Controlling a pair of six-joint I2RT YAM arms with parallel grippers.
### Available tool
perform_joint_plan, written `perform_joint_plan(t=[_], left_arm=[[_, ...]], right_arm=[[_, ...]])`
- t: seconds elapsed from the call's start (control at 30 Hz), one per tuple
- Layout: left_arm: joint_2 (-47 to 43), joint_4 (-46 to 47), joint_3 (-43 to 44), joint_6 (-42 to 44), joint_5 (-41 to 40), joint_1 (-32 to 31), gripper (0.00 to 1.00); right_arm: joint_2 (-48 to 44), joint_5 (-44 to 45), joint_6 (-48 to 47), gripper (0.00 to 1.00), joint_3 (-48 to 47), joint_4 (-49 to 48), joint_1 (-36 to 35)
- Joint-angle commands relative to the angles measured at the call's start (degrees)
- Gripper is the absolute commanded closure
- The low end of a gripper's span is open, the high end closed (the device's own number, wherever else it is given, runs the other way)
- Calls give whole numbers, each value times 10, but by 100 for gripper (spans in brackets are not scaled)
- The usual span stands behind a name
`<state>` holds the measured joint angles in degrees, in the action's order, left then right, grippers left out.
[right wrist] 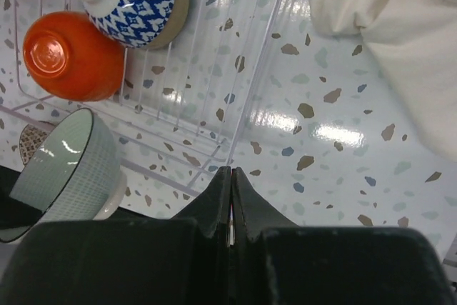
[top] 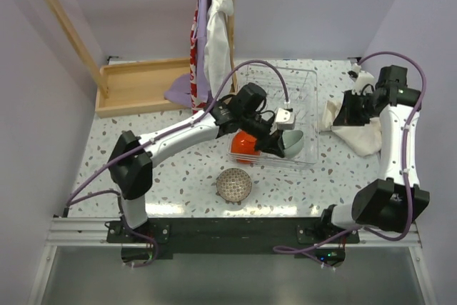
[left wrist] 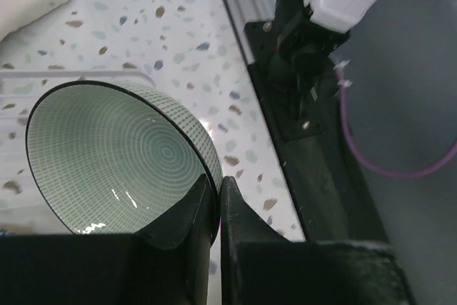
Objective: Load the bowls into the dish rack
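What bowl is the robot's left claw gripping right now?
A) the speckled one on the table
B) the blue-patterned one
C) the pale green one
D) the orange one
C: the left claw is pinched on the rim of the pale green bowl, as its own wrist view shows close up.

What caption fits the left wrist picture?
The left gripper pinches the mint green bowl by its rim, speckled table behind.

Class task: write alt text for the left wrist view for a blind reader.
The jaws of the left gripper pinch the dark rim of a pale green bowl, tilted on its side. Behind lie the speckled table and a black arm base with a purple cable.
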<state>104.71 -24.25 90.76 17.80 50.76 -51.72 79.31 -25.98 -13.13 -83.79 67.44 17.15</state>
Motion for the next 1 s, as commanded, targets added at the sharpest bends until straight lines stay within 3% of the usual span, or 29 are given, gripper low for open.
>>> perform_joint_plan(t=[0.0,0.07,0.23,0.27,0.37,0.57,0.97], left_arm=[[36,287,8,-257,183,38,100],[69,433,-7,-401,206,56,100],[154,682,-9,-650,247,73,100],[186,769,-5,-740,249,74,100],[232,851,15,-856,240,74,100],[233,687,13,-781,163,81,100],[282,559,93,-808,20,80,100]], right_arm=[[-44,-16,-60,100,-6,25,-1],[-54,-6,-76,100,8,25,0],[-61,1,-86,100,29,23,0],[-63,1,-85,100,35,20,0],[-65,2,-84,100,43,14,0],[-64,8,-85,100,53,14,0],[-66,20,-80,100,81,14,0]])
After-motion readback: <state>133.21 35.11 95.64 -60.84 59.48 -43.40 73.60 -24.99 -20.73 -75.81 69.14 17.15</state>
